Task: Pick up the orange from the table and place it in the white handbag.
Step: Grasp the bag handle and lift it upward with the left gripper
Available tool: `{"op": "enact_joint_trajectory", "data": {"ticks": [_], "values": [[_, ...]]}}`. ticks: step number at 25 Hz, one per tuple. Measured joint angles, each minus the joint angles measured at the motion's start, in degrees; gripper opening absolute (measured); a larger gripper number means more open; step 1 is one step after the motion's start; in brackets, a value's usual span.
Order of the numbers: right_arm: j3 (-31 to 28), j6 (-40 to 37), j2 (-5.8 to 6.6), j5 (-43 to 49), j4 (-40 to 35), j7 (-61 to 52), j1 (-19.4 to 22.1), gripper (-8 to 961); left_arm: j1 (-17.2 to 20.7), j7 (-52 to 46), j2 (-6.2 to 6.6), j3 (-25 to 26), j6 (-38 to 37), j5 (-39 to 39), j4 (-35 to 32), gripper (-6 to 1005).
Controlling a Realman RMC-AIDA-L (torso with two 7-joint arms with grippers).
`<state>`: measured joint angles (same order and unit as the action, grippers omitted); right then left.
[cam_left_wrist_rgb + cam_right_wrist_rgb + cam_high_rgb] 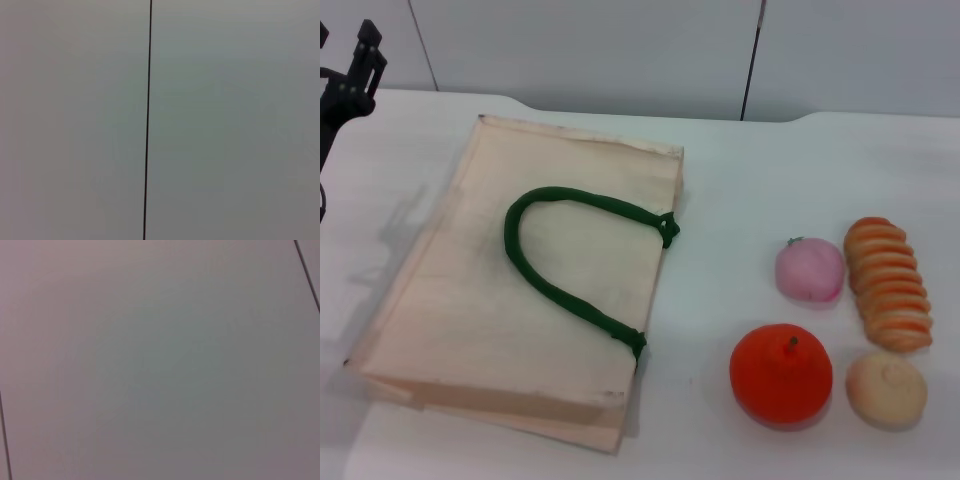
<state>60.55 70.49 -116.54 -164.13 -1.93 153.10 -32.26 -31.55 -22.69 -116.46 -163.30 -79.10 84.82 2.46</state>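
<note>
Left pincer [345, 75] hangs far left, fingers unreadable, right one unseen, while the orange [781, 374] waits untouched at near right on the surface [740, 180], just right of the flat white handbag [520, 300].

- The left gripper [348, 75] is showing as matte black hardware beyond the far left corner of the white handbag [520, 290].
- Its upper part is ending in a narrow, blocky black finger piece with squared edges.
- Angular black bracket sections are making up its body lower down.
- A thin dark cable or edge is curving below it.
</note>
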Motion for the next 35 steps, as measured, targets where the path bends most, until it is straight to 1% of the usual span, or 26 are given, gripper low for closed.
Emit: {"op": "enact_joint_trajectory", "data": {"ticks": [3,6,8,11,14,16,17,19,21,23,27,28,29,32,35], "values": [[0.00,0.00,0.01,0.01,0.00,0.00,0.00,879,0.00,-1.33,0.05,-0.26,0.05,-0.16,0.00,587],[0.00,0.00,0.06,0.08,0.00,0.00,0.03,880,0.00,-5.90,0.20,-0.54,0.20,-1.26,0.39,581],[0.00,-0.02,0.09,0.17,0.00,0.00,0.12,880,-0.01,-10.46,0.37,-0.59,0.22,-3.47,1.37,577],[0.00,-0.06,0.16,0.29,0.00,0.00,0.20,880,-0.35,-20.56,0.51,-0.61,0.23,-8.33,5.71,572],[0.00,-0.08,0.17,0.37,0.00,0.00,0.21,880,-1.44,-32.60,0.46,-0.61,-0.20,-14.44,11.79,566],[0.00,-0.09,0.20,0.39,0.00,0.00,0.22,879,-2.77,-42.24,0.49,-0.66,-0.42,-20.38,16.65,562],[0.00,-0.10,0.22,0.39,0.00,0.00,0.22,879,-3.47,-45.53,0.51,-0.66,-0.42,-22.69,18.66,560],[0.02,-0.10,0.25,0.39,0.00,0.00,0.23,879,-5.57,-54.46,0.50,-0.71,-0.46,-29.55,23.95,556],[0.06,-0.10,0.26,0.39,0.00,0.00,0.23,879,-7.20,-60.59,0.50,-0.71,-0.45,-34.99,27.13,553],[0.09,-0.10,0.27,0.39,0.00,0.00,0.22,879,-9.37,-67.21,0.62,-0.71,-0.45,-42.13,30.00,549],[0.09,-0.10,0.27,0.39,0.00,0.00,0.26,879,-13.67,-78.17,0.85,-0.70,-0.52,-55.17,33.52,541],[0.09,-0.10,0.27,0.38,0.00,0.00,0.26,879,-16.01,-82.54,1.27,-0.71,-0.54,-62.05,34.05,539],[0.09,-0.09,0.27,0.38,0.00,0.00,0.25,880,-16.01,-82.54,1.27,-0.71,-0.54,-62.05,34.05,538],[0.09,-0.09,0.26,0.37,0.00,0.00,0.21,880,-18.54,-87.48,1.86,-0.71,-0.54,-69.63,34.31,532],[0.09,-0.09,0.26,0.27,0.00,0.00,0.18,880,-19.87,-90.99,2.38,-0.76,-0.54,-74.82,34.44,526]]}}
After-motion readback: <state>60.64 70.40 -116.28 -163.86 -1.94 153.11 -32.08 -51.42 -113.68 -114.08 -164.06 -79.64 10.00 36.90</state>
